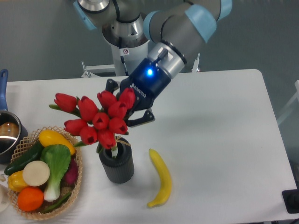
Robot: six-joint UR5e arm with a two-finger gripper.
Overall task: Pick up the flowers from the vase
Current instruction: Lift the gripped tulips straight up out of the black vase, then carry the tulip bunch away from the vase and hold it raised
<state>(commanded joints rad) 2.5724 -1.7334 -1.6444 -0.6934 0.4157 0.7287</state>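
The grey-and-blue arm is reaching down-left from the upper centre, its black two-finger gripper (pixel 122 106) pinching the bunch of red tulip flowers (pixel 96 119). The blooms are hanging above the dark grey ribbed vase (pixel 117 164), stem ends at its mouth.

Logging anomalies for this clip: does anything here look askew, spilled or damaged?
Only the bunch of red tulip flowers looks askew: it leans left, stems barely inside the ribbed dark grey vase, because the two-finger gripper holds it partly lifted. The vase stands upright. Nothing looks spilled or damaged.
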